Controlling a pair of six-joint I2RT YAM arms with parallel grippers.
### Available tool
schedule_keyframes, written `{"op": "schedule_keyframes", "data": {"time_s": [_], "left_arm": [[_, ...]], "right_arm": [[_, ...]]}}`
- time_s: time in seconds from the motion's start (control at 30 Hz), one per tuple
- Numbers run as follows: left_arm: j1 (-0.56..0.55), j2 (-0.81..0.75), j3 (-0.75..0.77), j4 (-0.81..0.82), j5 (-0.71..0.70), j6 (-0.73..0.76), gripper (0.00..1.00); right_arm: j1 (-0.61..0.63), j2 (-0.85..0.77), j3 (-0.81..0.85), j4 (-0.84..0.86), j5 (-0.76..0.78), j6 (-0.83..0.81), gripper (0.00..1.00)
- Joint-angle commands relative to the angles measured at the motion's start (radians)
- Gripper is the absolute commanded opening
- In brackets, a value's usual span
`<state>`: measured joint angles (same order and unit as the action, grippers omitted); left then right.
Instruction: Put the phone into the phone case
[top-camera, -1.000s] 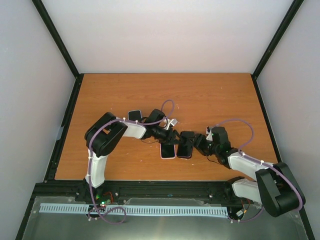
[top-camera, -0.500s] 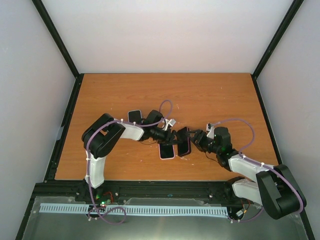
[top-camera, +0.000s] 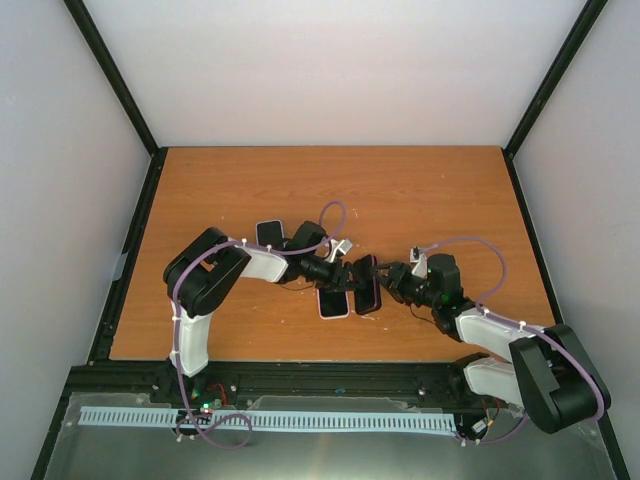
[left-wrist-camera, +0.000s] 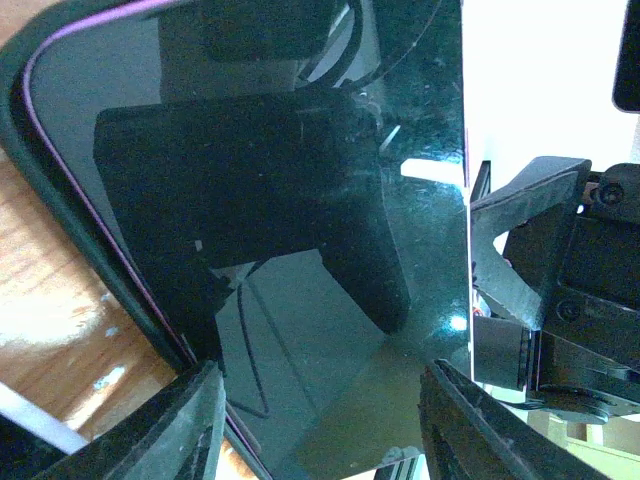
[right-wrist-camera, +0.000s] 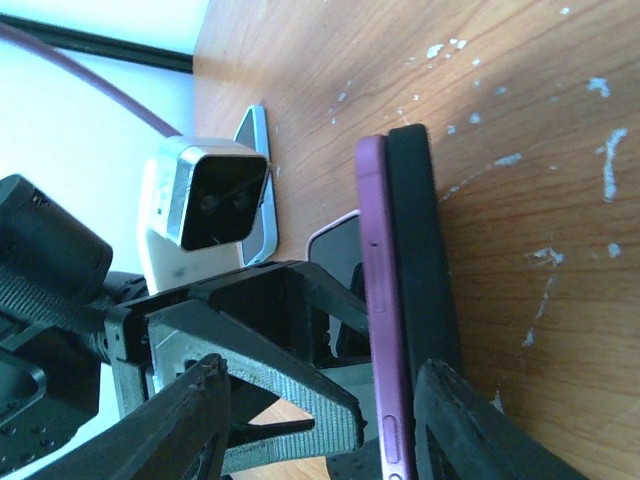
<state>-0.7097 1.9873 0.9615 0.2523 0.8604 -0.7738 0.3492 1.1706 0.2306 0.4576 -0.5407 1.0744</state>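
The purple phone (right-wrist-camera: 374, 330) lies tilted on top of the black phone case (right-wrist-camera: 424, 260), glass up, its right side raised. The two touch along their length, and the phone is not seated in the case. They lie between my two arms. My right pincer (top-camera: 388, 280) is spread wide, one finger on each side of the pair, with the case nearer its finger. My left pincer (top-camera: 348, 273) is also spread, and the phone's glass fills its wrist view. I cannot tell whether its fingertips touch the glass. A pink-edged handset (top-camera: 333, 303) lies flat just beside them.
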Motion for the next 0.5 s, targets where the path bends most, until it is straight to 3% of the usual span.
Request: {"op": "schedule_keyframes", "data": {"time_s": [0.0, 0.27, 0.47], "left_arm": [[-0.008, -0.017, 0.0, 0.009, 0.007, 0.018, 0.54], [-0.008, -0.019, 0.007, -0.032, -0.02, 0.038, 0.53], [0.001, -0.008, 0.049, -0.13, -0.111, 0.079, 0.5]], "right_arm": [[0.008, 0.029, 0.001, -0.036, -0.023, -0.038, 0.47], [0.008, 0.079, 0.031, -0.049, -0.026, -0.069, 0.45], [0.007, 0.043, 0.063, -0.328, 0.155, -0.203, 0.45]]}}
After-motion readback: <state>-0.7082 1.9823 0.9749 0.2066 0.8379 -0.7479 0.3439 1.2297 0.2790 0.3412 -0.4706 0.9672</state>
